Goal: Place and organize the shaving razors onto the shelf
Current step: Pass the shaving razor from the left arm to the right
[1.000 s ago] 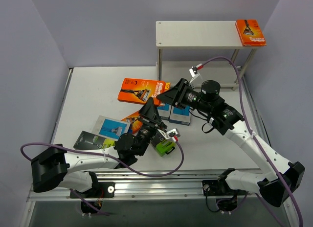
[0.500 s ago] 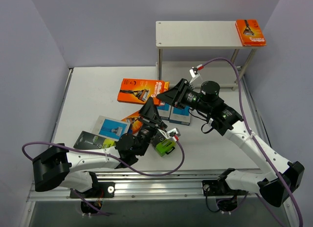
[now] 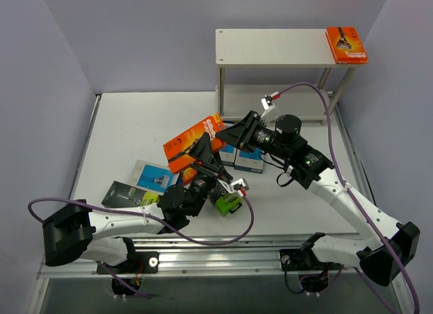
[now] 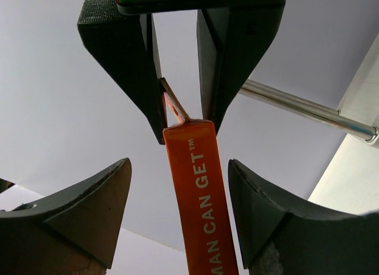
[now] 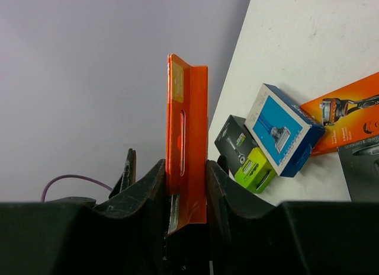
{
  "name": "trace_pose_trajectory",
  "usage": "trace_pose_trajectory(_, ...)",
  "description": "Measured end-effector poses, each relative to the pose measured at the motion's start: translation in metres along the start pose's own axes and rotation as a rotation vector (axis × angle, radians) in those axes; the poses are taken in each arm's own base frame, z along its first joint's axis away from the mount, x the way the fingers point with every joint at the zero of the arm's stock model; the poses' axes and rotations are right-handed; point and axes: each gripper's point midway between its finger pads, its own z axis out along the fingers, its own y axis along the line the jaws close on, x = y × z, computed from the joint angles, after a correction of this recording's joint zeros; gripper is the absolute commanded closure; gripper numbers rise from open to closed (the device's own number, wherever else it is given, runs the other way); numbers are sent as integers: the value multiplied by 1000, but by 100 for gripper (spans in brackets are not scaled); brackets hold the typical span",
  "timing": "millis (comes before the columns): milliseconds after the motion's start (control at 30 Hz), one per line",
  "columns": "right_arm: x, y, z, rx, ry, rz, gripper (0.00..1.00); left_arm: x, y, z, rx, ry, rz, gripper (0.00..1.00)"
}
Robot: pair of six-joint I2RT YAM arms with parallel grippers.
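Note:
One orange razor pack [image 3: 193, 143] is up off the table, held roughly flat. My right gripper [image 3: 229, 132] is shut on its end; in the right wrist view the pack [image 5: 187, 127] is clamped between the fingers [image 5: 185, 165]. My left gripper [image 3: 206, 151] is open around the same pack [image 4: 198, 192], with a gap on each side [image 4: 179, 168]. The shelf [image 3: 270, 47] stands at the back, with another orange pack [image 3: 346, 45] on the right end of its top board.
Loose packs lie on the table: a light blue one [image 3: 154, 176], a black one [image 3: 125, 194], a black one with a lime-green end [image 3: 226, 200], blue ones [image 3: 249, 160] under the right arm, and an orange one [image 3: 186, 168] under the left gripper. Grey walls close in both sides.
My left gripper has opened. The orange pack, lying flat before, now is turned at a slant, still roughly flat, in the right gripper, which has closed a little more.

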Motion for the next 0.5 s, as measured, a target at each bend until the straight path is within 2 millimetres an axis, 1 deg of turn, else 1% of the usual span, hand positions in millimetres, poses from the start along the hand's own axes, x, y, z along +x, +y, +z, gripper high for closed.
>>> trace_pose_trajectory(167,-2,0,1,1,-12,2,100,-1,0,-3,9,-8,-5,21)
trace_pose_trajectory(300,-4,-1,1,7,-22,0,100,0,-1,-5,24,-11,-27,22)
trace_pose_trajectory(367,-4,-2,1,10,-24,-2,100,1,-2,-8,43,-12,-44,26)
trace_pose_trajectory(400,-4,-2,1,12,-24,-4,100,2,-2,-9,47,-11,-55,32)
trace_pose_trajectory(467,-3,-4,1,18,-18,-4,100,6,-1,-13,58,-4,-75,38)
trace_pose_trajectory(500,-3,-3,1,18,-17,-5,100,7,-1,-14,63,-2,-87,45)
